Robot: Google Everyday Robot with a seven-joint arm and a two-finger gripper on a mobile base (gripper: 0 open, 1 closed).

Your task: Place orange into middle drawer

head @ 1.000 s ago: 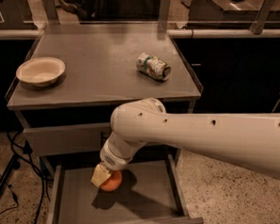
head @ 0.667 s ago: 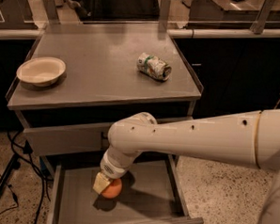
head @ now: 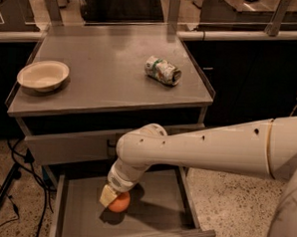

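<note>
Lower now, the cream tool (head: 111, 197) grips the round bright orange (head: 120, 203) at nine o'clock in the shallow grey metal drawer (head: 159, 211); release looks near.

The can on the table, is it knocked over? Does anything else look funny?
Yes, the can lies on its side on the tabletop instead of standing up. The bowl sits upright. The tool is down in the open middle drawer, right at the orange. Nothing is spilled.
</note>
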